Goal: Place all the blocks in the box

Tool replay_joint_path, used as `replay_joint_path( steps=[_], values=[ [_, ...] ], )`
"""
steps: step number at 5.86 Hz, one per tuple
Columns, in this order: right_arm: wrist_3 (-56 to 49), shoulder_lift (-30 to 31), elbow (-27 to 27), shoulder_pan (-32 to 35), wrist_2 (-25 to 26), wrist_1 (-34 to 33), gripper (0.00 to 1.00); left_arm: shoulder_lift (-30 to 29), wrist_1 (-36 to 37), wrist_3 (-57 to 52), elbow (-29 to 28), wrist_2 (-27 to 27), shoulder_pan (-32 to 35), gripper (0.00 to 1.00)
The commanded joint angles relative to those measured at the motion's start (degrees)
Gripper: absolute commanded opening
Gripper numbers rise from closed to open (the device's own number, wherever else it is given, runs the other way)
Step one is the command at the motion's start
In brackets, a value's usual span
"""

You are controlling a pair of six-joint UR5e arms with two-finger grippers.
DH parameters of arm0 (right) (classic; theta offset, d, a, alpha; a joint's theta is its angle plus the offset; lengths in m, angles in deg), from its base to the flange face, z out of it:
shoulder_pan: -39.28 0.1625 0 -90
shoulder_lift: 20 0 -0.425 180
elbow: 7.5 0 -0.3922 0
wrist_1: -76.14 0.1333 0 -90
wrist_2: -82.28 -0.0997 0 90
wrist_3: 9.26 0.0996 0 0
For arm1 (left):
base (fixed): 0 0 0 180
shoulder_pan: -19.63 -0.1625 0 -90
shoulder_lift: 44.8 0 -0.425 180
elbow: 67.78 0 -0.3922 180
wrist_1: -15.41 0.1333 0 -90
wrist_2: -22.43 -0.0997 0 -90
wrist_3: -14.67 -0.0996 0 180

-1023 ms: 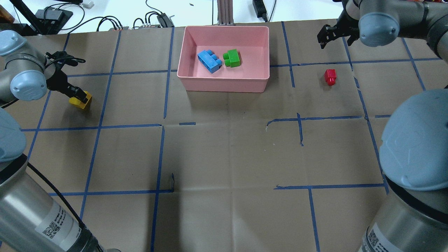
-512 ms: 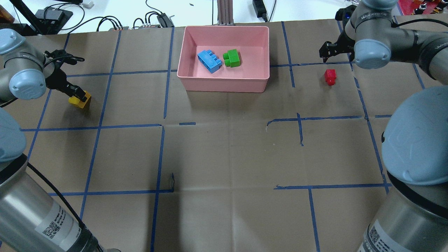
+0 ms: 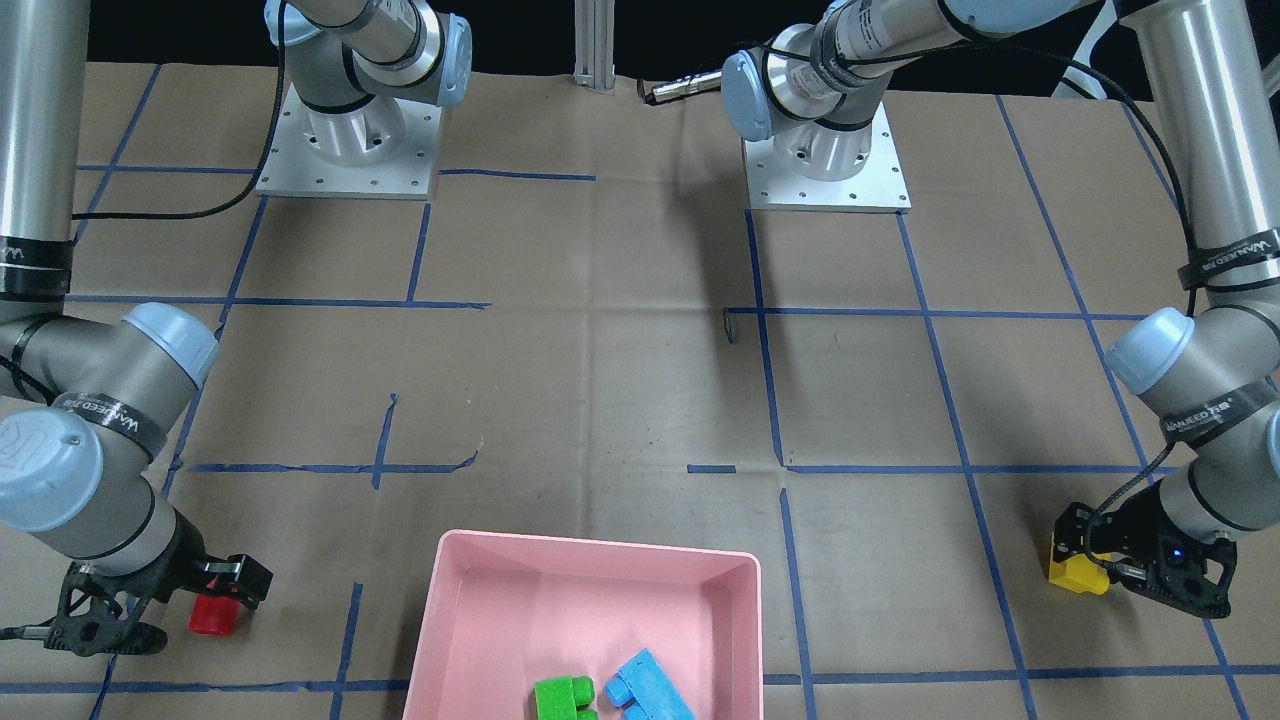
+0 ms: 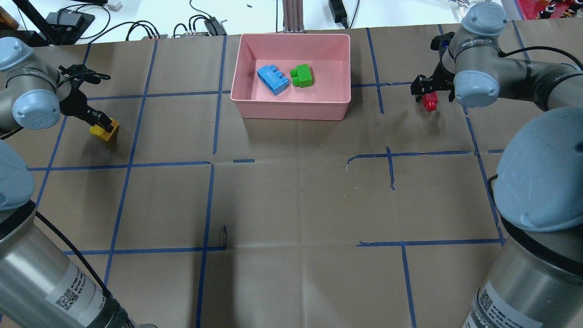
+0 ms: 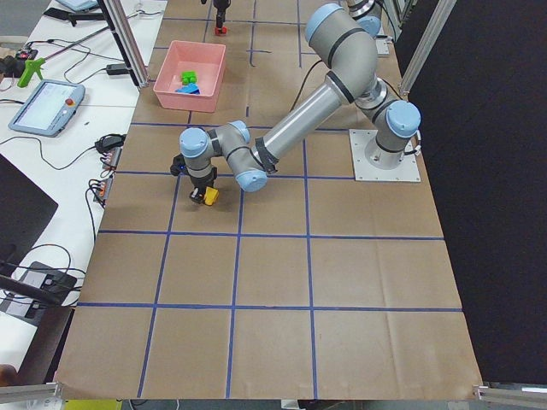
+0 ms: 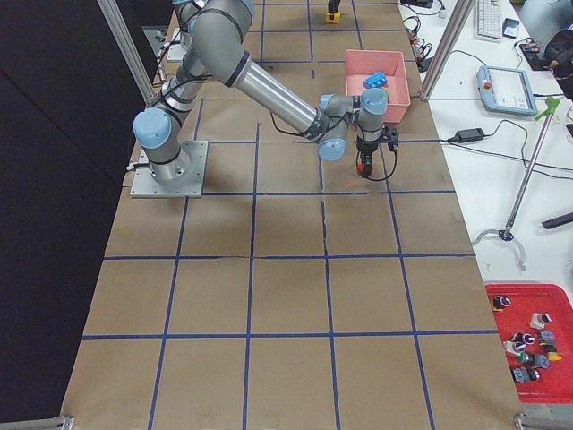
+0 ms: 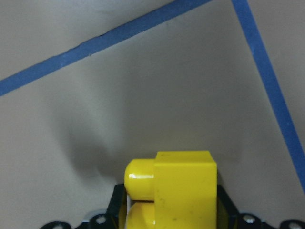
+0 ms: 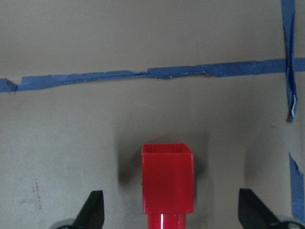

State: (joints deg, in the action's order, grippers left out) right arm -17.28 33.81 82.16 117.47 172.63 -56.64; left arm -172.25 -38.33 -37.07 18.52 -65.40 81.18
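Note:
The pink box stands at the far middle of the table and holds the light blue block and the green block. The yellow block sits on the table at the far left. My left gripper is shut on it, and the left wrist view shows it tight between the jaws. The red block lies on the table right of the box. My right gripper is open and straddles it. The right wrist view shows the red block between the wide-apart fingers.
Blue tape lines grid the brown paper table cover. Cables and power bricks and an aluminium post lie beyond the far edge. The two arm base plates stand at the robot's side of the table.
My right gripper has come down and toward the red block and now straddles it. My left gripper stays at the yellow block, almost unmoved.

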Motion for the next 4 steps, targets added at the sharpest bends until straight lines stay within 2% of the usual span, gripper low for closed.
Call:
replay_joint_path(
  steps=[1, 3, 4],
  values=[
    [-0.16, -0.72, -0.53, 0.03, -0.08, -1.6, 0.99, 0.79, -0.14, 0.58, -0.52, -0.06, 0.23, 0.32],
    [-0.07, -1.34, -0.19, 0.03, -0.17, -2.84, 0.99, 4.37, -3.28, 4.69, -4.71, -0.14, 2.84, 0.28],
    [0.28, -1.26, -0.53, 0.12, -0.26, -2.76, 0.82, 5.53, -8.35, 10.46, -9.61, -0.23, 7.48, 0.26]
  ],
)
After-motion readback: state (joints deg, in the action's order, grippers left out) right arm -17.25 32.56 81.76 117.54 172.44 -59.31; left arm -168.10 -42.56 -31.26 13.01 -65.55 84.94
